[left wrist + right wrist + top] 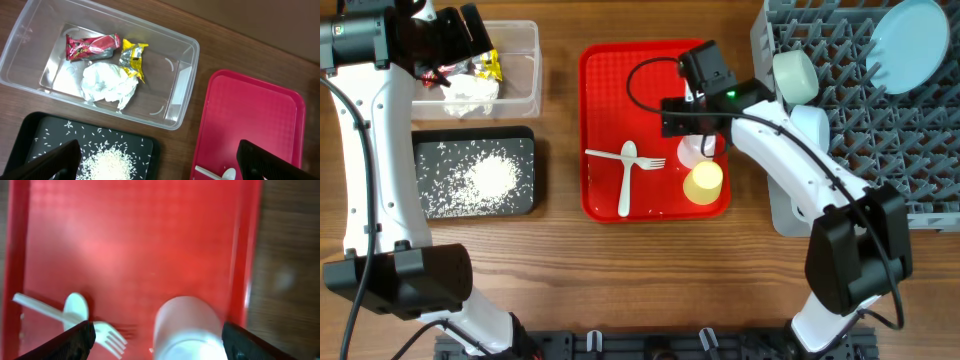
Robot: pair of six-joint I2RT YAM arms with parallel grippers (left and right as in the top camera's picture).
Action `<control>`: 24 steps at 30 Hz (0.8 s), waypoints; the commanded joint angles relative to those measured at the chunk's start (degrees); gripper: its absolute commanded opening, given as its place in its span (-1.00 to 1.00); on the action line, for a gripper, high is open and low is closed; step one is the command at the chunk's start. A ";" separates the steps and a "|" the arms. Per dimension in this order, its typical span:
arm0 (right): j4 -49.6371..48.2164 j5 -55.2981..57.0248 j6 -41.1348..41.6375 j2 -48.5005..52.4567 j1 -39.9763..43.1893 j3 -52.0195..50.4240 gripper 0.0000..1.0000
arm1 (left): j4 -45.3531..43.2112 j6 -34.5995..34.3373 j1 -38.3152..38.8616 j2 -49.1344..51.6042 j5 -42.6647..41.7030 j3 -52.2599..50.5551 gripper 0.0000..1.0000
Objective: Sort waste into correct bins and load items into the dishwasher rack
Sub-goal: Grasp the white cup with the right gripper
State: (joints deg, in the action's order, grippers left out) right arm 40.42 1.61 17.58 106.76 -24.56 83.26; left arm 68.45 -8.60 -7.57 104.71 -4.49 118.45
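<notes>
My right tool hangs wide open above the pink cup, by the red tray's right edge. Closing off-centre could tip it or knock the yellow cup just beside it, which only the overhead view shows. My left tool, wide and empty, hangs left of the tray over the clear tub.

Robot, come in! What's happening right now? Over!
Left gripper open, empty, above clear tub. Right gripper open, above pink cup on red tray. Yellow cup close beside; fork, spoon further off.
</notes>
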 commanded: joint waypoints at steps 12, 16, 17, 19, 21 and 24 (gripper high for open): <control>1.22 0.09 1.73 8.81 1.64 -0.39 0.43 | -0.04 0.90 -0.33 0.44 0.09 -0.37 1.00; 2.82 0.35 1.73 8.81 1.66 -0.39 0.10 | -0.04 0.90 -0.33 0.44 0.11 -0.37 1.00; 3.63 0.48 1.75 8.81 1.66 -0.39 0.10 | -0.04 0.90 -0.33 0.44 0.09 -0.37 1.00; 4.90 0.74 1.77 8.81 1.66 -0.39 0.08 | -0.04 0.90 -0.33 0.44 0.11 -0.37 1.00; 5.20 1.55 1.60 8.74 1.66 -0.15 0.23 | -0.04 0.90 -0.33 0.44 0.09 -0.37 1.00; 8.22 1.57 1.25 8.74 1.73 2.34 0.57 | -0.04 0.90 -0.33 0.44 0.11 -0.37 1.00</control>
State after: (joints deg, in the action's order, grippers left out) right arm 46.85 2.63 18.98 114.87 -23.05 83.29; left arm 68.45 -8.60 -7.57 104.71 -4.49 118.45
